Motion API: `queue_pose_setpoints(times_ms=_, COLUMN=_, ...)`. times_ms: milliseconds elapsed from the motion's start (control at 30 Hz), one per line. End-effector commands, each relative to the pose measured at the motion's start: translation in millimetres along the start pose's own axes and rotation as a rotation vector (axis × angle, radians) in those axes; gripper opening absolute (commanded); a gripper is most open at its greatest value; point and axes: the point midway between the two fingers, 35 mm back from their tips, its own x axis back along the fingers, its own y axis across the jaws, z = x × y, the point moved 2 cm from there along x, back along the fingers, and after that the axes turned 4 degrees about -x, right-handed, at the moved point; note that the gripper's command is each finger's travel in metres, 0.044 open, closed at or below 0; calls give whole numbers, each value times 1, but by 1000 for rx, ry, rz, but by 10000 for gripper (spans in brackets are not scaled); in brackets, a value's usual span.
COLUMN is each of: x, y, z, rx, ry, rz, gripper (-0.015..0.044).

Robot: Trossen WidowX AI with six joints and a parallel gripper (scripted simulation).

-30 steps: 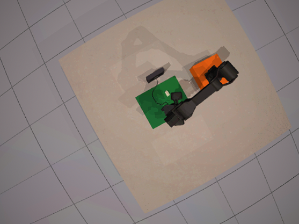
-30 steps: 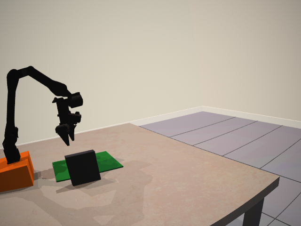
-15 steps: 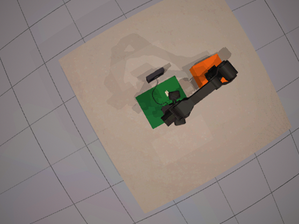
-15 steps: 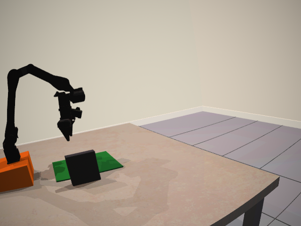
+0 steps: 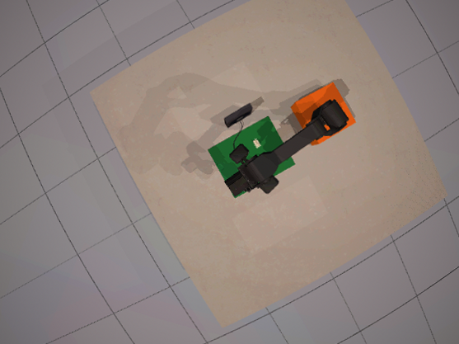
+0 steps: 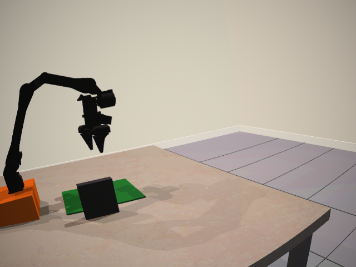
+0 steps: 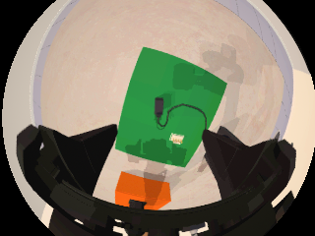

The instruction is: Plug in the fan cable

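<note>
My gripper is open and empty, high above the board, fingers pointing down. The green board lies flat on the table. The black plug lies on the board, off the header, with its dark cable curving towards the right finger. The white four-pin header stands bare on the board, below and right of the plug in the wrist view. The black fan stands upright beside the board. In the top view the arm hides the plug.
The orange block carries the arm's base near one short side of the board. The fan stands close to one long edge of the board. The beige table top reaches out around them to its edges.
</note>
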Motion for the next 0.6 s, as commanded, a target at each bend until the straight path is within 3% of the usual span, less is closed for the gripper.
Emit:
queue_pose_setpoints(times_ms=0, x=-16, y=0, z=-3, rx=12, ry=5, rz=-5, gripper=440)
queue_pose_setpoints(times_ms=233, x=-98, y=1, z=-1, rx=12, ry=6, rz=-5, gripper=440)
queue_pose_setpoints(times_ms=567, x=-107, y=1, z=-1, rx=12, ry=6, rz=-5, gripper=440)
